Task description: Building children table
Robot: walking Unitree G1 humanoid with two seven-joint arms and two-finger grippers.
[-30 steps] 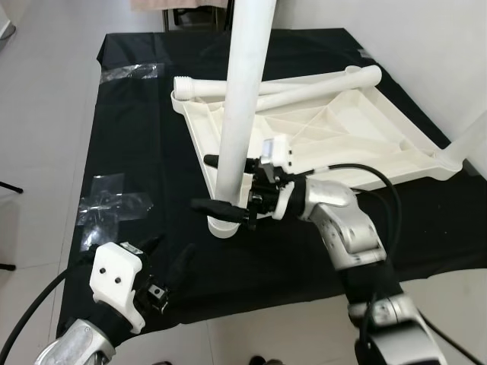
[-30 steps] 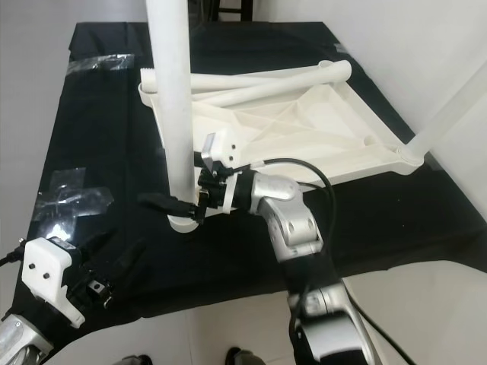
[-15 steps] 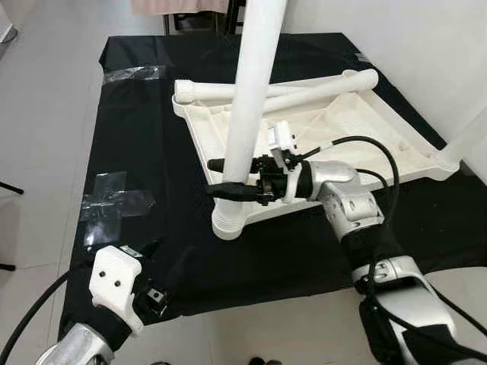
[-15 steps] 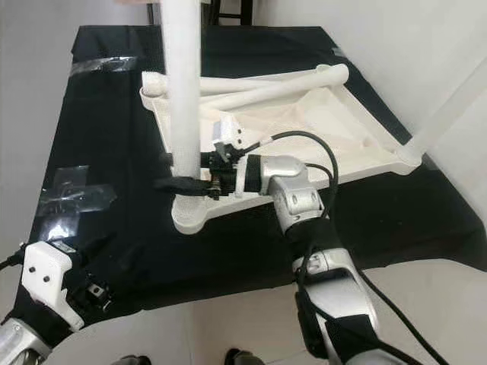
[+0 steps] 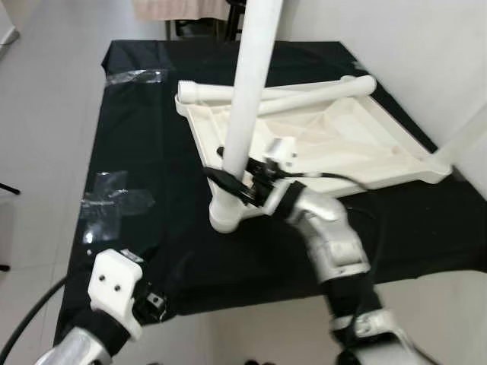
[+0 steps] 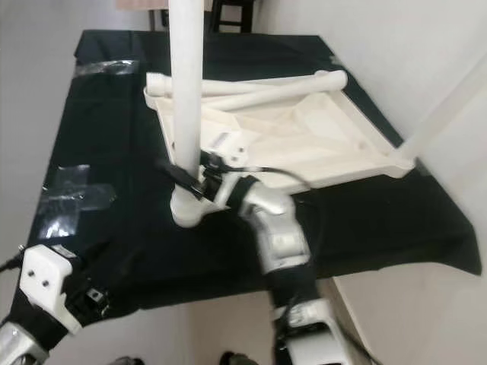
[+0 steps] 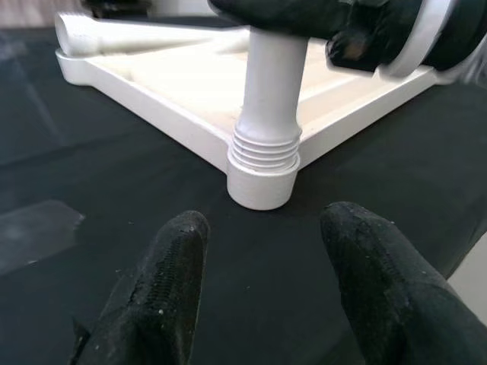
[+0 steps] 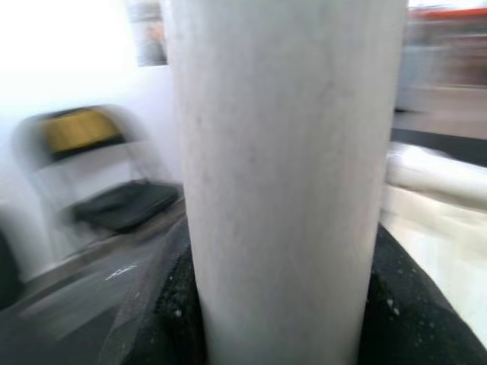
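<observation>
I'm looking down on a table draped in a black cloth (image 5: 152, 152) that hangs over its near edge. Clear tape (image 5: 114, 204) is stuck to the cloth by the left edge, and a second strip of clear tape (image 5: 137, 75) sits near the far left corner. Around the table the floor (image 5: 46, 99) is pale tile, brightly and evenly lit. A plain white wall (image 5: 426, 53) runs along the right side. Beyond the far edge I can make out dark chair legs (image 5: 199, 24) and a bit of pinkish fabric (image 5: 163, 7). In the right wrist view, blurred, there is a dark folding chair (image 8: 114, 201) with a yellowish back.
</observation>
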